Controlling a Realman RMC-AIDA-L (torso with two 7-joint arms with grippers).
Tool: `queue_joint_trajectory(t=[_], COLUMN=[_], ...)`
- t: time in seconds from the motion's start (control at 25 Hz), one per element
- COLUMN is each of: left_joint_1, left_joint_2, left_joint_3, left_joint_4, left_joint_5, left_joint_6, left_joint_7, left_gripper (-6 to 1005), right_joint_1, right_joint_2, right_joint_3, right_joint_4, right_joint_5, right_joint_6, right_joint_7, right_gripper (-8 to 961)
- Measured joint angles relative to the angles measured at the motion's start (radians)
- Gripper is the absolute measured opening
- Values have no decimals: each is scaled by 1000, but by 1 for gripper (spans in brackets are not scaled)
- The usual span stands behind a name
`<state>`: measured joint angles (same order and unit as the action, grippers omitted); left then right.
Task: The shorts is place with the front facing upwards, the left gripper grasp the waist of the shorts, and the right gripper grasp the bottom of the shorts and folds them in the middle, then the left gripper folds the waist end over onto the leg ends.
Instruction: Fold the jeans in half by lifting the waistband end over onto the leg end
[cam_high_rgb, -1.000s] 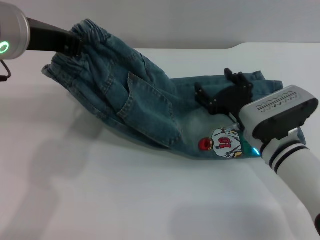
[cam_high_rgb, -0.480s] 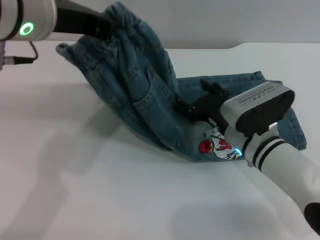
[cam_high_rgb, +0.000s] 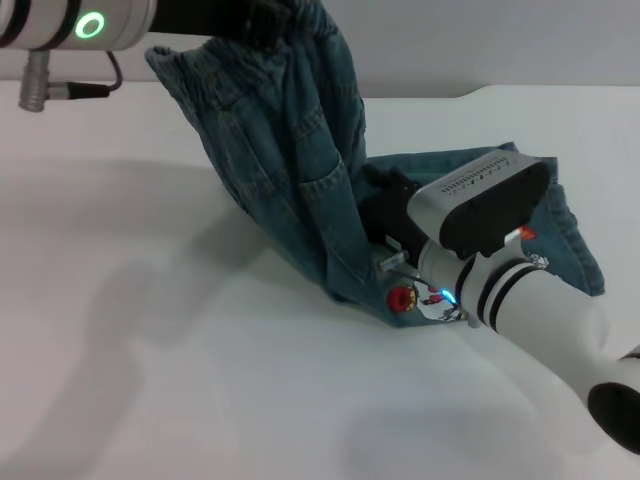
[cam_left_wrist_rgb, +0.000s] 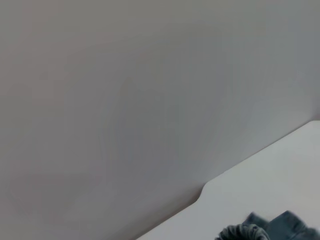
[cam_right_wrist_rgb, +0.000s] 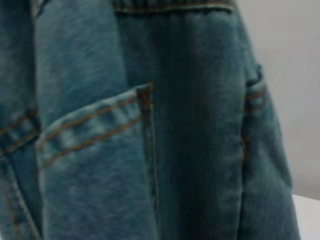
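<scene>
The blue denim shorts (cam_high_rgb: 290, 170) are folded lengthwise. Their waist hangs high at the back left, and my left gripper (cam_high_rgb: 262, 22) is shut on it. The leg ends (cam_high_rgb: 565, 215) lie flat on the white table (cam_high_rgb: 150, 350) at the right. A red cartoon patch (cam_high_rgb: 403, 297) shows at the near edge. My right gripper (cam_high_rgb: 385, 215) sits low over the middle of the shorts, right against the raised cloth. The right wrist view is filled with denim (cam_right_wrist_rgb: 190, 125) and a back pocket (cam_right_wrist_rgb: 95, 150). A bit of the waistband (cam_left_wrist_rgb: 245, 232) shows in the left wrist view.
The white table runs wide to the left and front of the shorts. Its back edge (cam_high_rgb: 470, 95) meets a grey wall (cam_left_wrist_rgb: 150, 100). A cable and plug (cam_high_rgb: 40, 92) hang from the left arm.
My left gripper has carried the waist higher and to the right, so the cloth now stands steeply. My right arm has slid left, up against the raised denim.
</scene>
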<state>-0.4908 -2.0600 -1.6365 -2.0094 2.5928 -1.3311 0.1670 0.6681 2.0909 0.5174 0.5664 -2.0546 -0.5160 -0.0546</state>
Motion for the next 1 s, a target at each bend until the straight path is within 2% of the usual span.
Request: queue_joint_trajectory(t=[0.64, 0.8, 1.0], left_joint_1=[-12, 3, 24], left_joint_2=[-3, -1, 0], left_joint_3=[31, 32, 32], left_joint_4=[3, 8, 9], left_joint_5=[-34, -34, -34], left_joint_6=[53, 65, 75], left_joint_7=[6, 6, 12], left_gripper=[57, 59, 65], right_joint_1=[94, 60, -19], right_joint_2=[2, 2, -1], right_joint_3=[-43, -38, -29], right_joint_4=[19, 1, -42], right_joint_5=[0, -3, -7], right_joint_6=[8, -18, -131], right_joint_7=[48, 46, 41], right_gripper=[829, 829, 829])
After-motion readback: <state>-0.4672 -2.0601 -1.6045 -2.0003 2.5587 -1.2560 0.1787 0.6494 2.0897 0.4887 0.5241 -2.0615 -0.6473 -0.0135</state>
